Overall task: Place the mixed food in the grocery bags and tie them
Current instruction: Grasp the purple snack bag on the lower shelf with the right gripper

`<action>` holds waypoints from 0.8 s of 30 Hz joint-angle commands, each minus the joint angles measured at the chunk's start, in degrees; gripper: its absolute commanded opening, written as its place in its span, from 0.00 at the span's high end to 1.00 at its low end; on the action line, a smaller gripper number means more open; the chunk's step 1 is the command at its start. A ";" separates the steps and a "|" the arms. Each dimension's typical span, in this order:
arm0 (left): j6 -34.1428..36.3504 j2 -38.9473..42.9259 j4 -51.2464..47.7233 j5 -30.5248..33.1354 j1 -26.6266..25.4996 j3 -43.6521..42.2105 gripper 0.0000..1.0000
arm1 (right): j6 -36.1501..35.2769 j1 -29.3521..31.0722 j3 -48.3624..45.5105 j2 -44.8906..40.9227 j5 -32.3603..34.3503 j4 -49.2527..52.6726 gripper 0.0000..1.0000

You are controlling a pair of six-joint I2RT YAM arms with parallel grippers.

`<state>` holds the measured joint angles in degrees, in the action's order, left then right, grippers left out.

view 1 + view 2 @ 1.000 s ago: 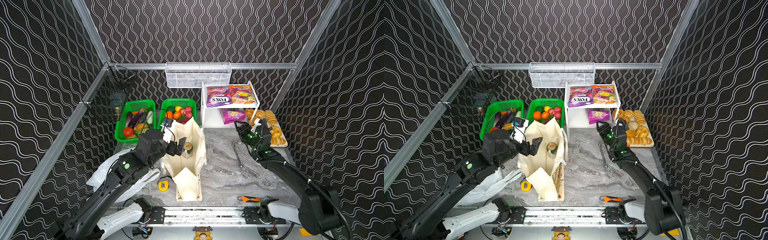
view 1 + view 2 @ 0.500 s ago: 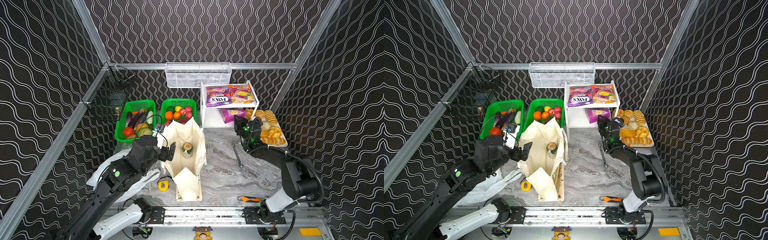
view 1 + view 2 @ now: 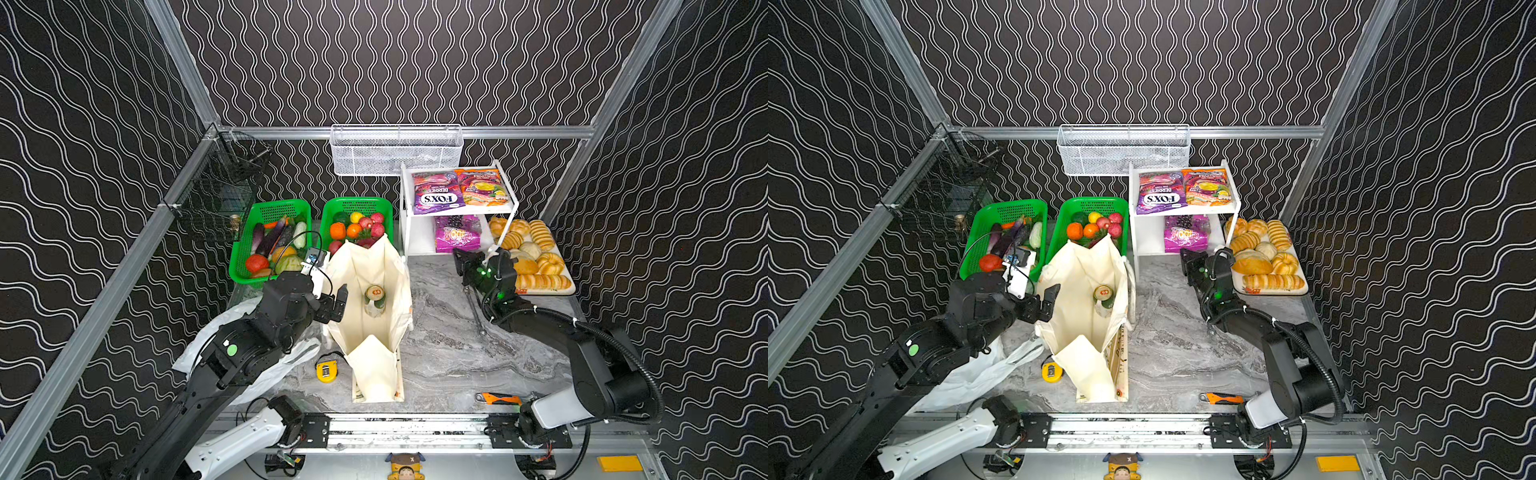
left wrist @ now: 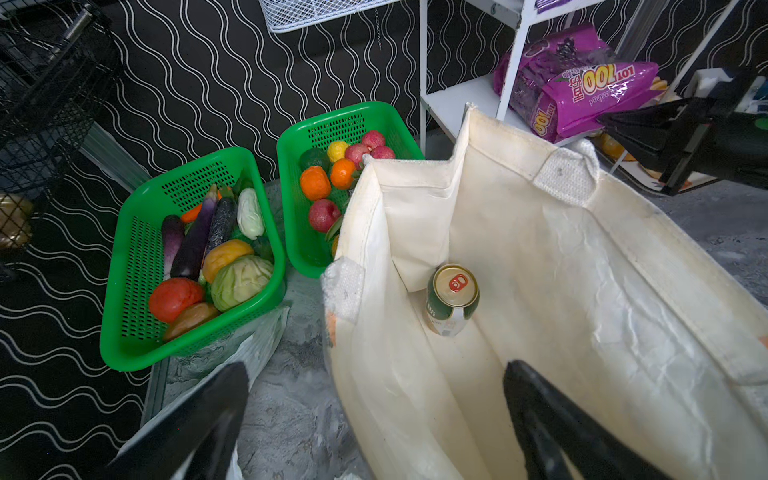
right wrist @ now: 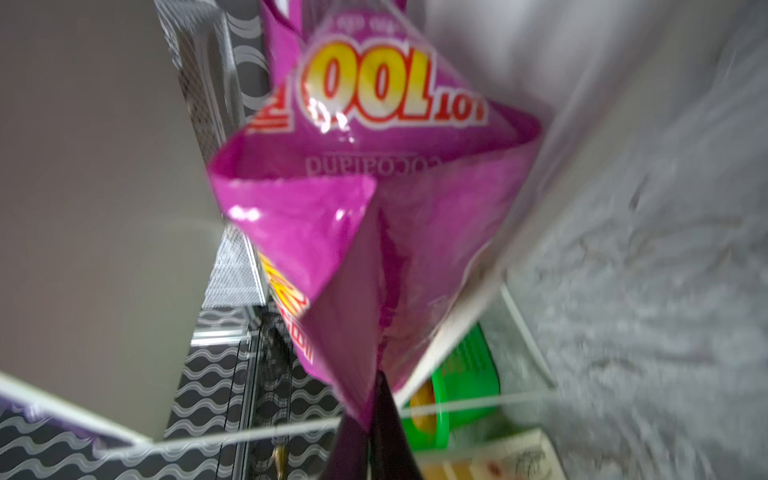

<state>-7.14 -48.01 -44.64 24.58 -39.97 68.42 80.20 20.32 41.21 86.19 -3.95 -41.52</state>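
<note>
A cream tote (image 3: 365,266) (image 3: 1084,270) (image 4: 540,257) stands open mid-table with a green can (image 3: 374,300) (image 3: 1106,297) (image 4: 452,299) upright inside. My left gripper (image 3: 332,303) (image 3: 1046,301) (image 4: 376,368) is open at the tote's left rim, one finger inside the wall and one outside. A thin white plastic bag (image 3: 266,361) (image 3: 984,374) lies flat under that arm. My right gripper (image 3: 461,255) (image 3: 1185,257) (image 5: 365,415) is shut on a corner of the pink-purple snack packet (image 3: 457,232) (image 4: 582,87) (image 5: 374,166) on the lower shelf. The FOX'S packet (image 3: 437,193) lies on the top shelf.
Two green baskets hold toy vegetables (image 3: 270,237) and fruits (image 3: 357,220) behind the tote. A bread tray (image 3: 569,286) is at the right. A yellow tape measure (image 3: 327,370), an orange cutter (image 3: 498,399) and a metal tool (image 3: 473,307) lie on the table. Wire baskets (image 3: 395,149) hang at the back.
My right gripper reached to the lower shelf and closed on the pink-purple packet's corner. The left arm drew back a little along the tote's left side, still open.
</note>
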 commanded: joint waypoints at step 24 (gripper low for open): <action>0.98 -0.92 0.40 0.31 0.06 1.57 0.01 | -31.42 -7.51 13.46 -9.38 0.94 37.17 0.21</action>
<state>-7.09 -49.06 -44.66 24.82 -39.94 69.41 54.26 13.47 52.23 74.81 -1.02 -8.84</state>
